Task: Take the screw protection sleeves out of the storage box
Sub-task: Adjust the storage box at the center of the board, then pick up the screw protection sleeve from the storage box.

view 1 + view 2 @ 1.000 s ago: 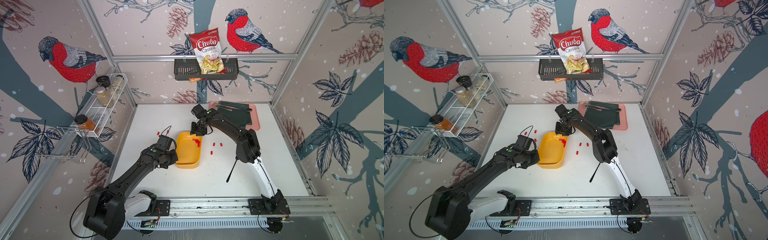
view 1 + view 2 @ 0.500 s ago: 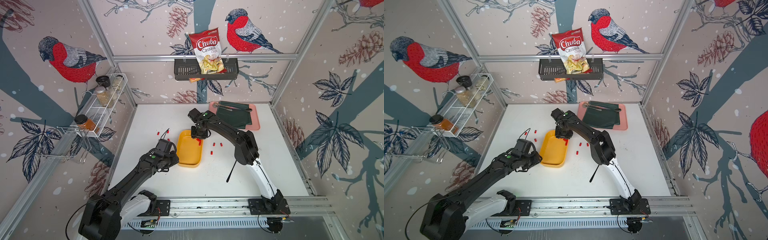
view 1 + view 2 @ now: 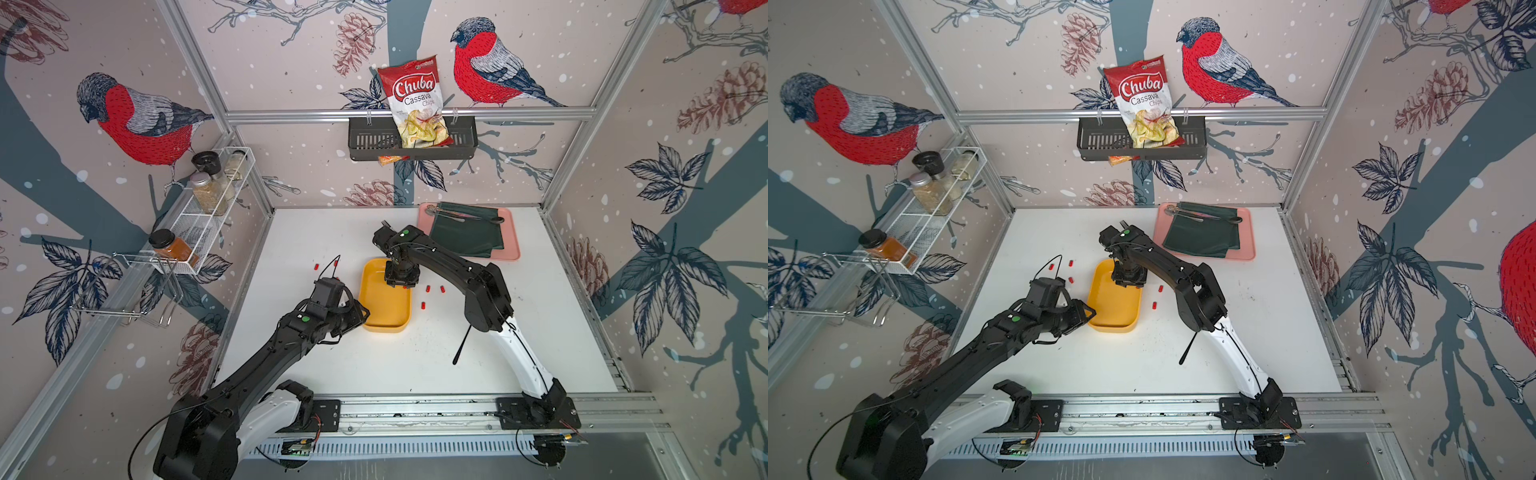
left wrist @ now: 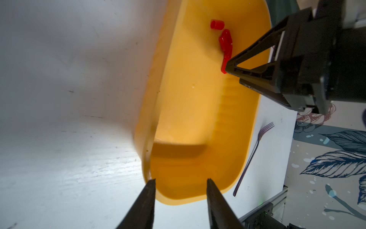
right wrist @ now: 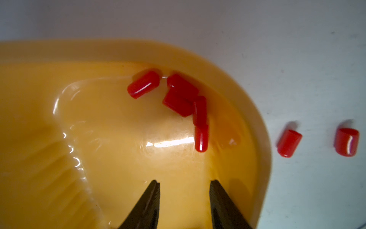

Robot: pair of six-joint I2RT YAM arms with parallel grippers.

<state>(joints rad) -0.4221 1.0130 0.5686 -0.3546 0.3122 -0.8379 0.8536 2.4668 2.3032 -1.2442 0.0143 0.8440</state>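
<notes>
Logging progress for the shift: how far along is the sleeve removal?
Done: several sleeves lie on the table, either side of the storage box. In hand: nothing; right tool hangs open over the box, left tool open at its near end. Left: five sleeves inside.

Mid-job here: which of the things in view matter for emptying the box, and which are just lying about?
Job:
yellow storage box
red sleeves inside it
loose sleeves outside it
left gripper and right gripper, both with jaws open

Lying about:
pink tray
green cloth
dark fork
chips bag
spice jars
</notes>
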